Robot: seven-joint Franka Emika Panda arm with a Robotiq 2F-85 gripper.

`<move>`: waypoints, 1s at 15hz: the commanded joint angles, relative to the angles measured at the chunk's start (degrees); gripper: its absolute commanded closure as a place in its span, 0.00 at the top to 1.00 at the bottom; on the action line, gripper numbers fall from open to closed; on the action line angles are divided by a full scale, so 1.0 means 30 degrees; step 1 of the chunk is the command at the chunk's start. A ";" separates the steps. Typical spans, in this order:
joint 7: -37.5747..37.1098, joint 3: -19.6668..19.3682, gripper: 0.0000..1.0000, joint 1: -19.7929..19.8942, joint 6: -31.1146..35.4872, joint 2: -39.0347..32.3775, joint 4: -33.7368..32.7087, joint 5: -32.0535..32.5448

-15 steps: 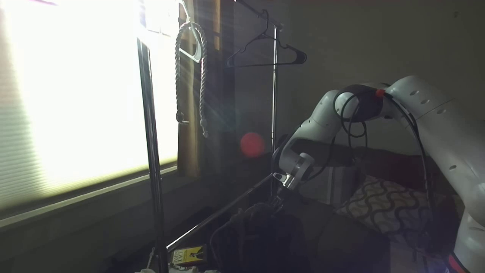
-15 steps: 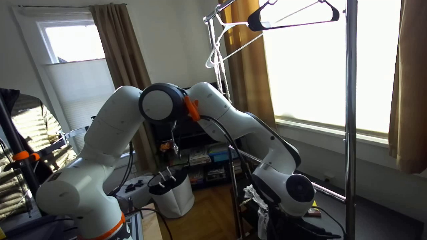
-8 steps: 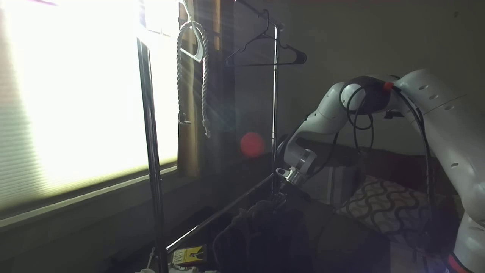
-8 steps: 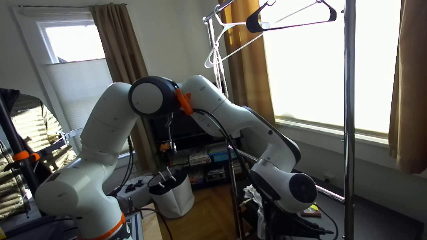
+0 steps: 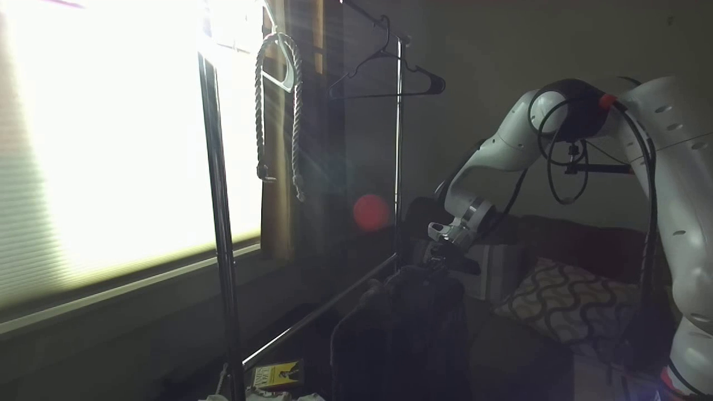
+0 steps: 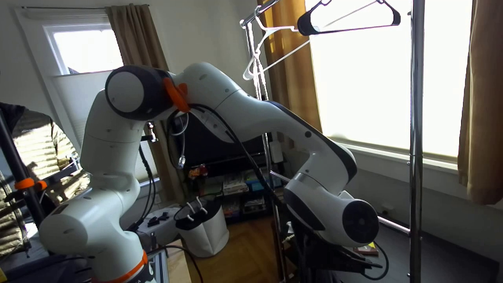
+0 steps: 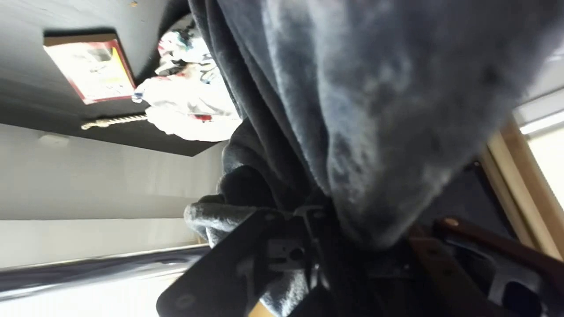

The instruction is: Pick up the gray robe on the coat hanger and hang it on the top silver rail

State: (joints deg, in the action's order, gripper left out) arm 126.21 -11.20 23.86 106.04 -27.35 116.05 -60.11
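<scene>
Gray robe [image 5: 405,334], tool [image 5: 434,266] clamped on its upper part, higher than a second ago yet below the top silver rail [image 6: 267,7]: we judge the lift unfinished.

Waves among grays

Dark gray robe [image 7: 343,110], silver top rail [image 6: 265,8], black hanger [image 6: 349,30], white hanger [image 6: 276,28], tan curtain [image 6: 481,106], pale cushion [image 5: 568,301] with dark wavy lines; near a corner of the gray worktop [image 7: 26,79], a white bundle [image 7: 194,105]

long dark gray plush robe [image 5: 401,340] below silver tubular metal top rail [image 5: 365,14]; yellow rectangular book [image 5: 277,374] left of robe in an exterior view.
</scene>
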 commanded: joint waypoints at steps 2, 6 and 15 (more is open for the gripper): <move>-0.1054 -0.1580 0.03 0.0401 -0.5401 0.3436 0.1395 0.4385; -0.1655 -0.2341 0.03 0.0481 -0.9392 0.5930 0.1489 0.6492; -0.4894 -0.3011 0.11 -0.0135 -1.2780 0.9068 0.0259 0.6903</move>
State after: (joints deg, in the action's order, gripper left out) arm 111.46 -19.26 24.39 67.74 0.02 116.94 -39.40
